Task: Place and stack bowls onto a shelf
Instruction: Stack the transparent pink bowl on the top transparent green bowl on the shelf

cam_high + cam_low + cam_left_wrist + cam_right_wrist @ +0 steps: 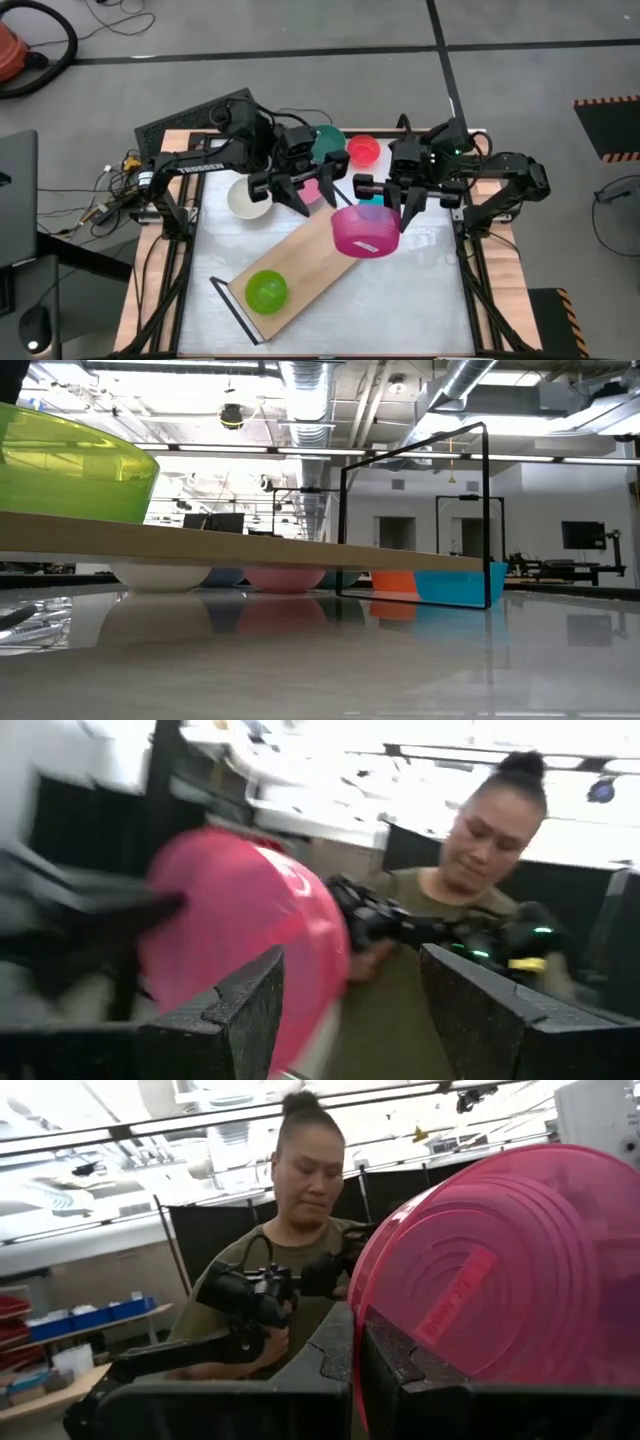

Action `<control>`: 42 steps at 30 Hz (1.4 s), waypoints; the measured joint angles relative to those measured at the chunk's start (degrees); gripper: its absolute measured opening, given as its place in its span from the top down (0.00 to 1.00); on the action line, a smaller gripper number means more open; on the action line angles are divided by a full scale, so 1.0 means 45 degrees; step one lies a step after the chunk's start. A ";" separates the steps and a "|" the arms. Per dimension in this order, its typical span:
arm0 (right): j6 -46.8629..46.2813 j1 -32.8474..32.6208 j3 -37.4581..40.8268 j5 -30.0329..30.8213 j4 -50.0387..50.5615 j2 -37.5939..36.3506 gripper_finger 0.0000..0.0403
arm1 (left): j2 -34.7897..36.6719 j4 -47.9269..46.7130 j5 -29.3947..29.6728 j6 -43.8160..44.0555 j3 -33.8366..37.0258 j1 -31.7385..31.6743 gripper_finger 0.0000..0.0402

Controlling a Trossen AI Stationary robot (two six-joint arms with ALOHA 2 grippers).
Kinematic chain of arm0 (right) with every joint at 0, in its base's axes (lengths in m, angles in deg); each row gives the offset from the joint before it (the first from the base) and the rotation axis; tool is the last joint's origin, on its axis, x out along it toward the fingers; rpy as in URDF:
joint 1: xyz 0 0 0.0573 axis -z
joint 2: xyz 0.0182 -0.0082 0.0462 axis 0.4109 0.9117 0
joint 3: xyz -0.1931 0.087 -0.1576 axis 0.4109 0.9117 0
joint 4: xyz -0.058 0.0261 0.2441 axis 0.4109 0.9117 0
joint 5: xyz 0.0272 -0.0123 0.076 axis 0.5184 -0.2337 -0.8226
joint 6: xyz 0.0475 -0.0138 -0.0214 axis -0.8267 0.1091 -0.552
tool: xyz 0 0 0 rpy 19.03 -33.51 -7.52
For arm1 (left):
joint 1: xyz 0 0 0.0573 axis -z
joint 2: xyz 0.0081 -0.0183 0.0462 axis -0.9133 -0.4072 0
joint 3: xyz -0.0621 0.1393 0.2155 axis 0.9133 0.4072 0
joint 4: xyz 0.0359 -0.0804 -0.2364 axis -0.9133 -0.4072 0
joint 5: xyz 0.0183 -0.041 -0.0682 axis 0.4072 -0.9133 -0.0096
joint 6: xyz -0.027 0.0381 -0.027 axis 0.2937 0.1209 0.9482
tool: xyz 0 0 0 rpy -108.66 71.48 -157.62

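My right gripper [401, 212] is shut on a magenta bowl [365, 232], which is lifted over the far end of the light-wood shelf [300, 265]. The shelf lies slantwise on the table. A lime green bowl [266, 290] stands on the shelf's near end and also shows in the low view [70, 465]. My left gripper [290, 195] is open and empty beside the far end of the shelf, and the magenta bowl [240, 930] shows beyond its fingers. Cream [246, 198], pink [313, 190], teal [327, 143], red [363, 150] and cyan [460, 582] bowls stand on the table behind the shelf. My right gripper holds the magenta bowl by its rim [356, 1330], one finger inside the bowl and one outside against the wall. The fingers come from the side, nearly level. The bowl is tipped, its open mouth [455, 1295] turned toward the wrist camera, and it hangs clear of the shelf.
Black wire loop frames stand at both short ends of the shelf [415, 510] [235, 305]. A person [300, 1230] stands beyond the table's near edge. Bare white table lies to the near right of the shelf [400, 310].
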 joint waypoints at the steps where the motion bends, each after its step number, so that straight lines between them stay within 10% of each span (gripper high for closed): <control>1: 0.0015 -0.0040 0.0000 -0.0004 0.0000 0.0000 0.93 | 0.0000 -0.0072 0.0417 -0.0475 -0.0004 0.0000 0.46; 10: 0.0171 0.0072 0.0000 -0.0110 0.0000 0.0000 0.94 | 0.0000 -0.0351 0.1277 0.0296 0.0000 -0.0030 0.46; 29: 0.0055 0.0195 0.0000 -0.0252 0.0837 0.0000 0.94 | 0.0000 -0.1168 -0.1405 0.1796 0.0010 -0.0267 0.46; 42: 0.0494 0.0481 0.0005 -0.0753 0.2400 -0.0005 0.93 | 0.0067 0.1837 -0.0716 0.3528 0.0001 -0.0227 0.46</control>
